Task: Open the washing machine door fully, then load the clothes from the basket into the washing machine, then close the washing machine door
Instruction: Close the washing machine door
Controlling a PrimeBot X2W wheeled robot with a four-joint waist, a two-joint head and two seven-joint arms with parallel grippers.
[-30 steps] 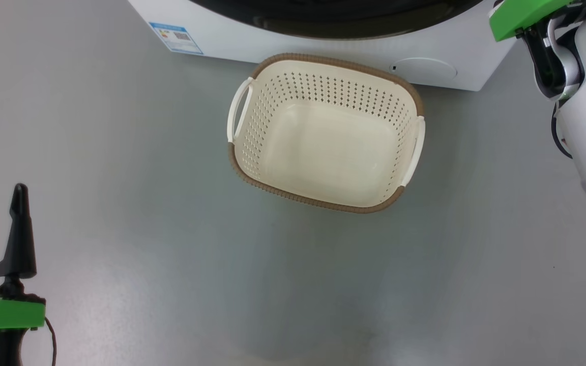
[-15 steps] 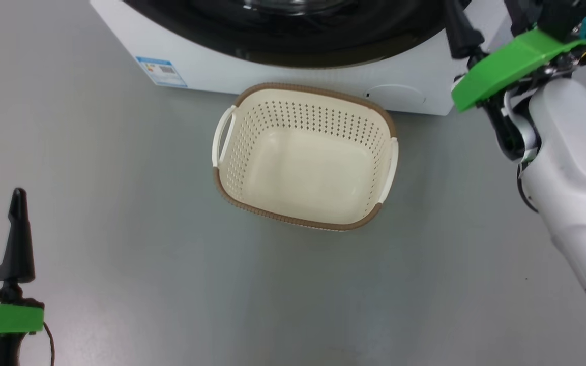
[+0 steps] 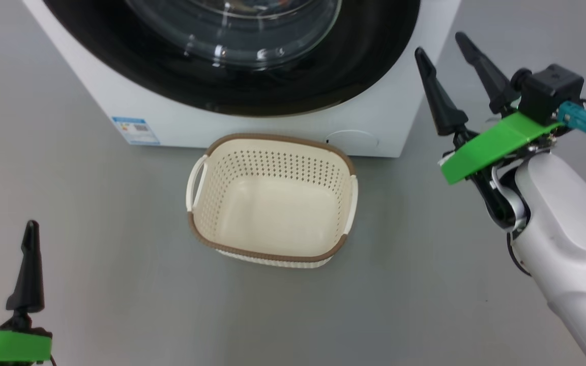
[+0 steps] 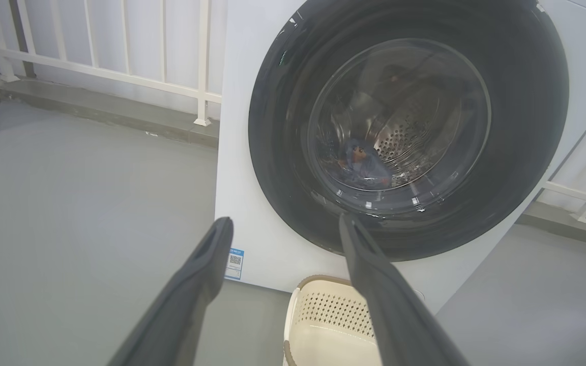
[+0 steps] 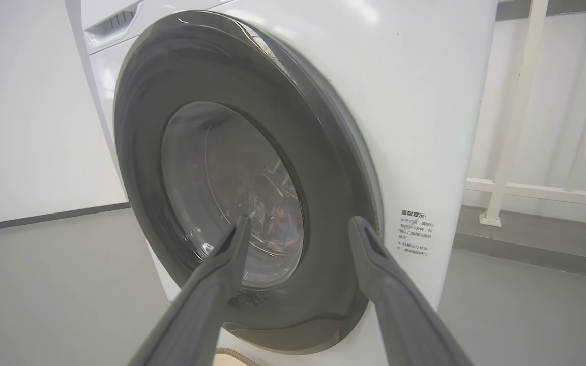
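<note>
Standing on the grey floor, the washing machine takes up the top of the head view. Its washing machine door lies flat against the white front, with a glossy black rim and a glass bowl bulging outward. In the left wrist view the clothes sit low in the steel drum behind that glass (a bluish heap with one small orange-brown figure showing; the glass dims the rest). The basket rests on the floor just before the machine's bottom front edge, about midway between its two front corners. Whether it touches the machine I cannot tell. Its bare cream bottom faces up and the brown rim runs all round. A blue label sticker sits at the machine's lower left front corner. A round cap sits near the lower right one, just behind the basket's far rim.

The left pincer hangs at the lower left of the head view, over bare floor and well apart from the basket. Its two dark fingers are spread wide and hold nothing. The right pincer is up beside the machine's right front corner, its fingers likewise wide apart and gripping nothing. Its own wrist view looks across the door at a slant. A white railing stands behind the machine.
</note>
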